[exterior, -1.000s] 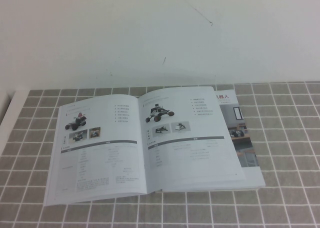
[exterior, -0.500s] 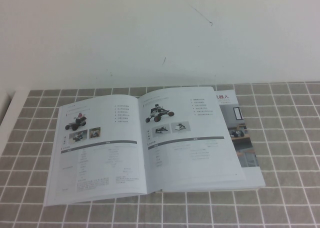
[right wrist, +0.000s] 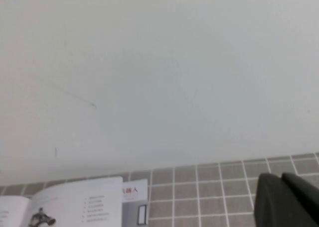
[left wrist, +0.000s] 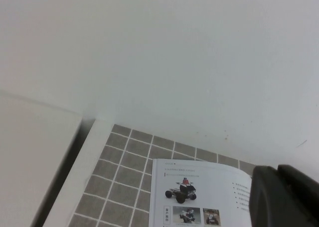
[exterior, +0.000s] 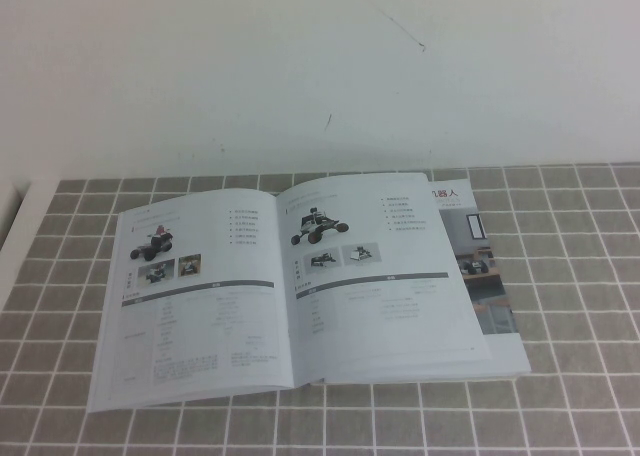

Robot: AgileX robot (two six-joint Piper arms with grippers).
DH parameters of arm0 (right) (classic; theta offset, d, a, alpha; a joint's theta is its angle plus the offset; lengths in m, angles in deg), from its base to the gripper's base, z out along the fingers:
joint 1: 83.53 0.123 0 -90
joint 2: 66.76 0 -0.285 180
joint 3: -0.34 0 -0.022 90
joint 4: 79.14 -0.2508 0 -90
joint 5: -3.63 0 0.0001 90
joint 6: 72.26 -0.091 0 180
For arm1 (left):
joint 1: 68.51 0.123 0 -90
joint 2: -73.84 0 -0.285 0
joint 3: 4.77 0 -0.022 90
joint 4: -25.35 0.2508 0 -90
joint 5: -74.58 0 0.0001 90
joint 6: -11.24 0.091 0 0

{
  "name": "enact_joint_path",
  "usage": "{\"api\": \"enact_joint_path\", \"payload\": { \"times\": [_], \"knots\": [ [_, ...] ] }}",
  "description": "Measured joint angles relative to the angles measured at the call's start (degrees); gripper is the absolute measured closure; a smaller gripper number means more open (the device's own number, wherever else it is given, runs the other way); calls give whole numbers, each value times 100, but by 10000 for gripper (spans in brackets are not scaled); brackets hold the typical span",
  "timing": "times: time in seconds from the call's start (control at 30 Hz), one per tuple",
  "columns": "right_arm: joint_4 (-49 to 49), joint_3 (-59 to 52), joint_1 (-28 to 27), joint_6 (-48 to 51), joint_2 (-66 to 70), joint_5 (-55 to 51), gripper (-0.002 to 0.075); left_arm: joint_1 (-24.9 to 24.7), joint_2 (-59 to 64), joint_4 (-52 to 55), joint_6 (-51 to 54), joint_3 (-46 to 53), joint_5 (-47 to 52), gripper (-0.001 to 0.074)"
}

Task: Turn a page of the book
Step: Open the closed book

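Note:
The book point(exterior: 300, 296) lies open and flat on the grey tiled table point(exterior: 580, 276) in the high view. Its right-hand page point(exterior: 375, 276) shows a black rover above two small photos and lies flat. The left-hand leaf point(exterior: 200, 306) shows a rover and small photos. Neither gripper shows in the high view. My left gripper point(left wrist: 277, 170) is shut and empty, raised on my side of the book. My right gripper point(right wrist: 281, 177) is shut and empty, off to the right of the book point(right wrist: 75, 202).
A lower leaf with colour photos and red lettering point(exterior: 485, 276) sticks out at the book's right edge. A white wall point(exterior: 320, 66) rises behind the table. A white ledge point(exterior: 15, 226) borders the table on the left.

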Motion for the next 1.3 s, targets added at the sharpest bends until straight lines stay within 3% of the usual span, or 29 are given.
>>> {"api": "enact_joint_path", "payload": {
  "times": [0.3,0.53,0.73,0.97,1.1,1.3],
  "knots": [
    [53,0,218,448,343,-948,729,0,770,-160,110,0,57,738],
    [-495,0,218,1375,1018,-2254,729,-81,1897,-1333,1681,0,582,738],
    [-1523,0,218,2325,1915,-2269,729,-404,2852,-2671,3420,0,685,738],
    [-2940,0,719,3715,2981,-1691,726,-440,4118,-3602,4426,-46,790,738],
    [-3352,0,1091,4008,3627,-1184,669,-440,4842,-4197,5060,-287,764,738],
    [-3930,176,1192,4313,4744,-573,471,-440,5794,-4909,5894,-764,676,738]
  ]
}}
